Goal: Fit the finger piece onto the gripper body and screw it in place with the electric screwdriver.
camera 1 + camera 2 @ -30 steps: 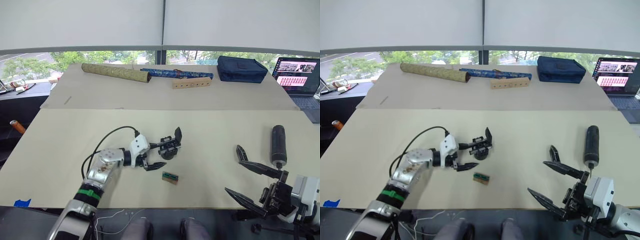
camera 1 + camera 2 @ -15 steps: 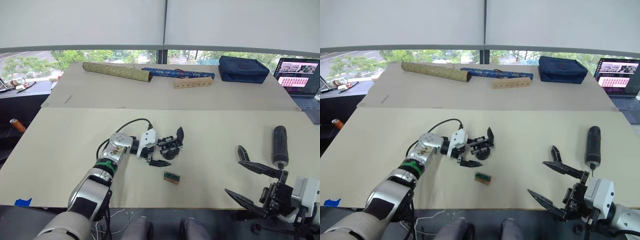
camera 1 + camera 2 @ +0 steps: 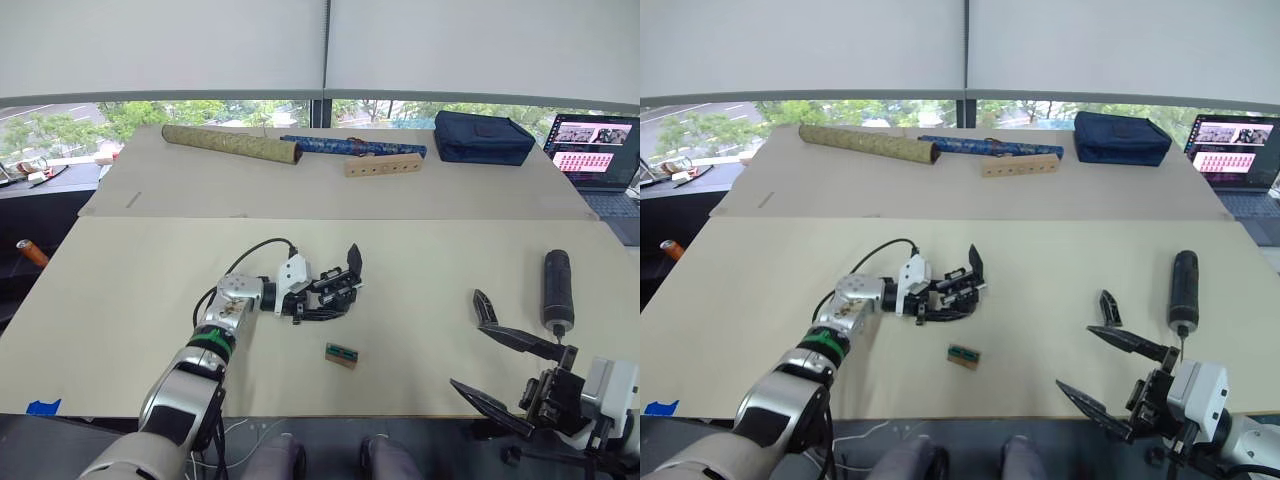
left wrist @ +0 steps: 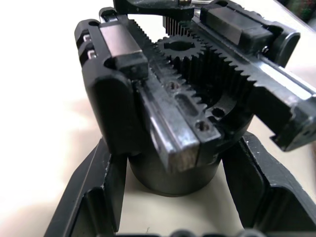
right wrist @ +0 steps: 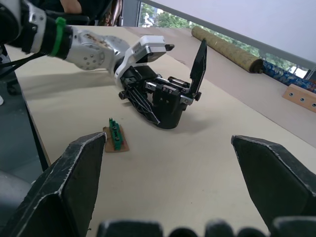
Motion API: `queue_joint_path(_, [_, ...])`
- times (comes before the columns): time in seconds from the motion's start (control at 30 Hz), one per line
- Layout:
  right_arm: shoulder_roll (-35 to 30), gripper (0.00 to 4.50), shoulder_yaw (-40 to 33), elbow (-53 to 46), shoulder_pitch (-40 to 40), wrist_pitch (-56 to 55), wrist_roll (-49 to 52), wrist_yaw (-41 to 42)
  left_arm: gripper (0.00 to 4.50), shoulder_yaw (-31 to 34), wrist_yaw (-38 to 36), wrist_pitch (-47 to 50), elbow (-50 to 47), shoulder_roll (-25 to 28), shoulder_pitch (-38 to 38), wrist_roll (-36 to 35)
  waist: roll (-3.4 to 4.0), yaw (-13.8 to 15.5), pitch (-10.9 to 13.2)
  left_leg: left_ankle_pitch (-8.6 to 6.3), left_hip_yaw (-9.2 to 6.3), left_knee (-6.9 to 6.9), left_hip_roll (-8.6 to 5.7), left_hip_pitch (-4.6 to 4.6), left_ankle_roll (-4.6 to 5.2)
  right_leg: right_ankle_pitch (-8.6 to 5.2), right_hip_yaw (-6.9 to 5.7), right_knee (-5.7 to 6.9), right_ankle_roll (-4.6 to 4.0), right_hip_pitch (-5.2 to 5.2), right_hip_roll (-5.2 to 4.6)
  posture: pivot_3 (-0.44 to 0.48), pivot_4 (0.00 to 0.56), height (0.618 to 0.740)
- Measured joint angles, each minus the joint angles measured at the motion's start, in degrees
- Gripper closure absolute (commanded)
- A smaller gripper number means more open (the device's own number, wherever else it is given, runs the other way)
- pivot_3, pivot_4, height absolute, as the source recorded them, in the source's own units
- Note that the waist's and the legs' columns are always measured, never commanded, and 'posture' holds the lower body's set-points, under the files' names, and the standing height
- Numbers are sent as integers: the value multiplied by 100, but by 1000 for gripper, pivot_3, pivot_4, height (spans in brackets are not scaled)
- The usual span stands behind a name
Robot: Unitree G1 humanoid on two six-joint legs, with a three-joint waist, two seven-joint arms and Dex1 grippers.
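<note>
Two black fingers of the right gripper [image 3: 500,362] stand spread wide over the near edge of the table [image 3: 130,290], holding nothing, much as they did a second ago. Just beyond them lies the small flat finger piece [image 3: 484,305], untouched, with the electric screwdriver [image 3: 557,291] beside it on the robot's right. A small tan-and-green block [image 3: 341,354] sits near the middle. Farther in, the left gripper [image 3: 331,303] has pushed forward since a second ago, and its fingers, then held wide before the gripper body [image 3: 962,288], now sit narrowed around that body's round base, seemingly clamping it, one pointed finger sticking up. That likely means the body is now steadied for fitting, while piece and tool are yet to be picked up. Patterned rolls [image 3: 232,145], a wooden block with holes [image 3: 384,165], a dark pouch [image 3: 483,137] and a laptop [image 3: 595,149] line the far side.
</note>
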Motion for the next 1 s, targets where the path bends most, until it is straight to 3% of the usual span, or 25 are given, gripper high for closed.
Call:
queue_joint_path(0.27, [10,0,229,218,-309,-44,-66,50,2204,-95,2007,1722,-3007,-181,1603,390,3,61,2,0,-6,-1,-2,-2,-4,0,4,-2,0,-1,-16,0,150,740])
queue_joint_path(0.43, [-47,0,237,370,-399,-44,-65,181,2204,-300,2485,2302,-3558,-272,1785,492,3,73,2,0,-7,-1,-3,-1,-6,0,3,-2,0,-1,-16,0,150,740])
queue_joint_path(0.67, [-103,0,235,422,-446,-44,-57,268,2204,-460,2686,2296,-3598,-256,1784,567,4,55,1,1,-7,-4,-3,0,-9,0,4,-3,-1,-2,-21,0,150,740])
queue_joint_path(0.73, [-106,0,234,422,-443,-44,-57,272,1111,-461,2689,2297,-3597,-235,1785,557,4,56,1,0,-6,-4,-3,0,-9,0,4,-5,-1,-1,-26,0,150,740])
queue_joint_path(0.83, [-106,0,234,422,-441,-44,-57,266,22,-452,2672,2280,-3597,-199,1784,536,5,54,1,0,-7,-5,-2,1,-9,0,4,-6,-1,0,-30,0,150,740])
queue_joint_path(1.0, [-97,0,233,422,-407,-44,-57,244,22,-396,2501,2250,-3569,96,1784,380,6,44,0,0,-7,-5,-1,3,-10,0,4,-5,-1,0,-31,0,150,740])
